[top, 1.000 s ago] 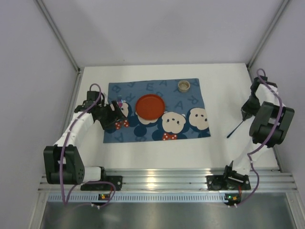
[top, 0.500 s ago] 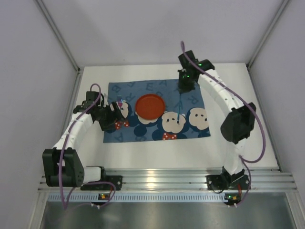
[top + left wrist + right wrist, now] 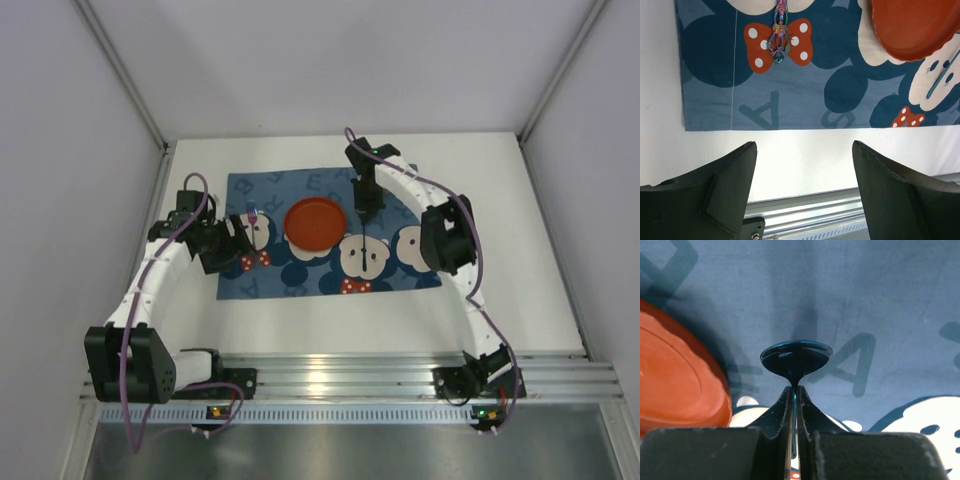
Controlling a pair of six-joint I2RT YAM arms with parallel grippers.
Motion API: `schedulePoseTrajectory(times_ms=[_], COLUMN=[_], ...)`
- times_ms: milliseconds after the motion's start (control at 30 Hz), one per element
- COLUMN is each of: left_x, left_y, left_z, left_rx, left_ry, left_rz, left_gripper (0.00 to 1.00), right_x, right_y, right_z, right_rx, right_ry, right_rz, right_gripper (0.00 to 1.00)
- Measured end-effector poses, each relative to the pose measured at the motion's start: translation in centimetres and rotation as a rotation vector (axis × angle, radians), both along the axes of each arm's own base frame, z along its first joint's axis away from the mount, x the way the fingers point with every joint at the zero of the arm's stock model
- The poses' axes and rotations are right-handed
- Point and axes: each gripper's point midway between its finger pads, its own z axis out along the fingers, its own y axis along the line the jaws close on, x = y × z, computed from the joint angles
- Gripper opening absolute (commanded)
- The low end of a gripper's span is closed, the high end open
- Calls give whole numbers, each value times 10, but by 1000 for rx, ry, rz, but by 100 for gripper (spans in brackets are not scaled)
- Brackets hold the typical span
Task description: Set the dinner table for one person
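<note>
The dinner table, a white tabletop (image 3: pixel 330 320), fills the booth floor and carries a blue mat (image 3: pixel 300 280) mid-way, with a red plate (image 3: pixel 316 224) on it. My right hand (image 3: pixel 366 208) is pinched shut on a teal spoon (image 3: pixel 796 356), its bowl hanging just right of the plate, I judge for laying there. My left hand (image 3: pixel 802 150) stands wide and empty over the mat's left edge, near a rainbow-coloured utensil (image 3: pixel 779 42). Bare white lies open right of the mat, and walls hem both sides.

plate (image 3: pixel 316 223) on mat (image 3: pixel 300 285) on dinner table (image 3: pixel 500 300), cutlery piece (image 3: pixel 779 35) left of plate, spoon (image 3: pixel 796 357) right
</note>
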Motion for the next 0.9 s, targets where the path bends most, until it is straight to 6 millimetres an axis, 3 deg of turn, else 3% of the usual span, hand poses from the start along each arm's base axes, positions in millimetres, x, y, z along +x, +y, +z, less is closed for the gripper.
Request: schedulePoseTrajectory(times_ms=[100,300,333,433,567,667,767,800,900], left_x=[0,0,0,1,10,21,26,27,32], left_y=[2,5,6,7,10,12,13,14,15], left_z=[0,-1,-1,-2,2,7,9,9,11], left_rx=[13,26,30,39,53,65,74,76,83], left_ry=[-1,2,2,4,-1,-20,-39,-42,-63], left_rz=[7,15,18,23,28,33,37,39,43], left_gripper=[82,82,82,84,84,85,85,85,86], right_x=[1,1,2,5,6,9,8,2,-22], right_y=[0,0,0,1,-1,-2,-3,-6,-16], right_z=[-6,-8,-7,-2,17,62,128,169,260], right_rx=[-7,-9,-7,-3,-5,27,97,143,267], right_ry=[6,9,5,-10,-45,-132,-289,-380,-616], right_rz=[11,18,21,30,50,60,72,77,82], right_gripper=[0,38,52,68,71,73,78,79,100])
